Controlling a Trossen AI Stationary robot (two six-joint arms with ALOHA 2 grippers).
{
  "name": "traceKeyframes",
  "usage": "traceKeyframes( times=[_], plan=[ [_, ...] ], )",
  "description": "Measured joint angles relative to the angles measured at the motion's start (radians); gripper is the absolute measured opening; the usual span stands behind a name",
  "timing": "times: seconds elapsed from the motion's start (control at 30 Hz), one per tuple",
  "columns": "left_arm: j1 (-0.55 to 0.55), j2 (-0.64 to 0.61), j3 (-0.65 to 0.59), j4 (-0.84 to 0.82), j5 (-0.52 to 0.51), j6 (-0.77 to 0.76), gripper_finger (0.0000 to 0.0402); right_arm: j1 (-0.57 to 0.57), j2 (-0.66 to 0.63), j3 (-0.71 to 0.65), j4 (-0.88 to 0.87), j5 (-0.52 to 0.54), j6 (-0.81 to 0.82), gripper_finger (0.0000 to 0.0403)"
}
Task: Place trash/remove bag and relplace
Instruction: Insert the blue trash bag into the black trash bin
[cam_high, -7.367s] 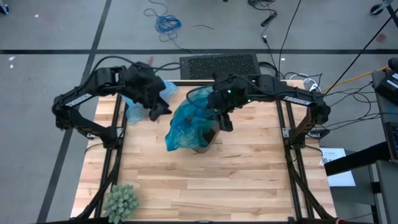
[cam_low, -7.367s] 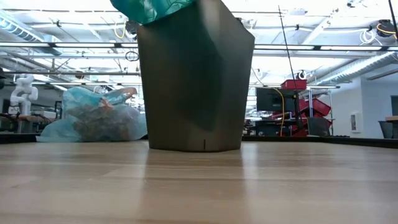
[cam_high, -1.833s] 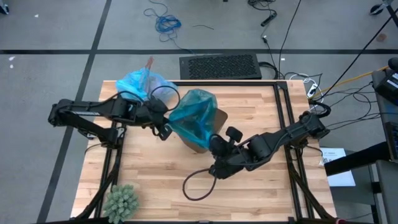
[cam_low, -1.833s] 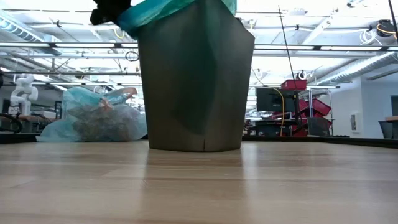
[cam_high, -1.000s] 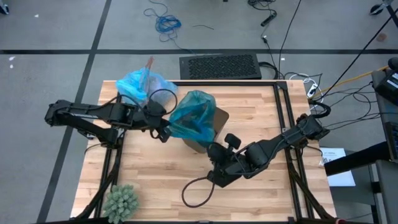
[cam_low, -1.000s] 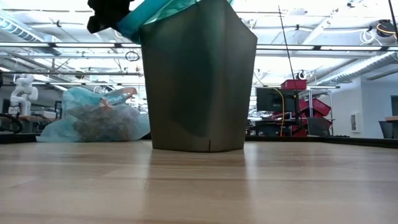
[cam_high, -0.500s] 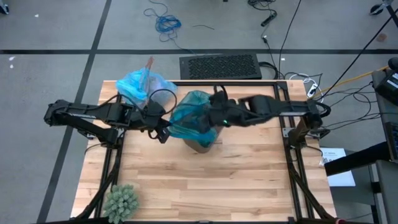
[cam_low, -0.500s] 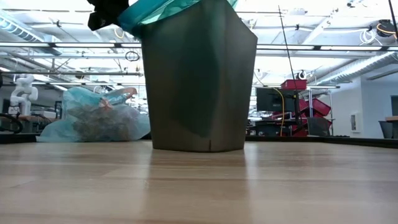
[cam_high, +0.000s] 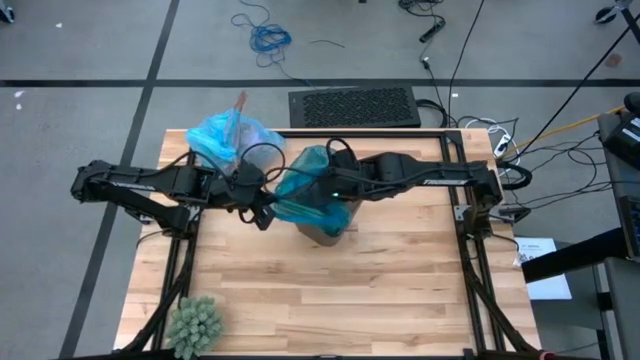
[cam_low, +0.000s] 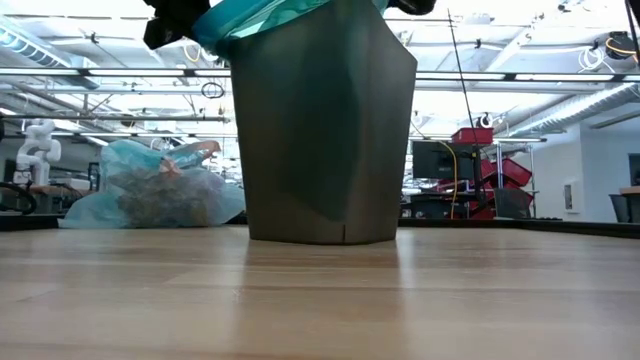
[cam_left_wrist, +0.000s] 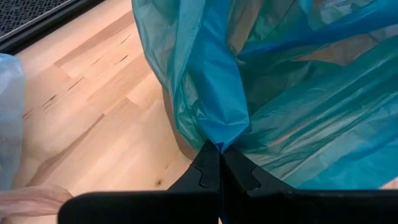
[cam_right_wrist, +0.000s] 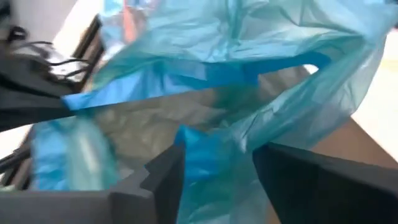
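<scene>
A dark bin (cam_high: 330, 228) stands mid-table with a teal-green plastic bag (cam_high: 305, 190) draped in its mouth. My left gripper (cam_high: 266, 207) is shut on this teal bag at the bin's left side. My right gripper (cam_right_wrist: 214, 177) hovers open over the bin's mouth, reaching in from the table's right. A fold of the teal bag (cam_right_wrist: 205, 155) rises between its fingers. The light-blue bag (cam_high: 226, 136) rests on its bulging bottom at the far left corner, and brown trash (cam_low: 150, 198) shows through its wall. My left gripper pinches a gathered fold of the teal bag's rim (cam_left_wrist: 217, 138) between its two fingertips, slanting down from the table's left. The plastic runs taut from the fingers toward the bin's mouth and is held off the table. My right gripper: I cannot tell whether its fingers (cam_right_wrist: 163, 175) touch the teal plastic between them.
A green spiky ball (cam_high: 195, 323) sits at the near left corner. A black perforated mat (cam_high: 352, 105) lies beyond the table's far edge. Bare wood (cam_high: 330, 300) stretches across the near half of the table.
My right gripper has swung from the near side of the bin toward the far edge, and now reaches over the bin's mouth from the right. The teal bag stays drawn toward the left.
</scene>
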Motion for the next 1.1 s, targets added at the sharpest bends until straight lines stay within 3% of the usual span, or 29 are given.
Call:
traceKeyframes(
  times=[0.13, 0.3, 0.6, 1.1],
  plan=[
    [0.0, 0.0, 0.0, 0.002, 0.001, 0.0, 0.0, -0.013, 0.027, -0.001, -0.053, 0.038, 0.0, 0.0123],
    [0.0, -0.005, 0.0, 0.002, 0.005, -0.008, 0.0, -0.018, 0.019, -0.001, -0.104, 0.086, -0.038, 0.0014],
    [0.0, -0.046, 0.0, 0.003, 0.01, -0.026, 0.0, -0.003, -0.092, 0.0, -0.308, 0.084, 0.041, 0.0001],
    [0.0, -0.055, 0.0, 0.034, 0.051, -0.055, 0.0, -0.017, -0.112, -0.13, -0.311, -0.011, 0.067, 0.0]
  ],
)
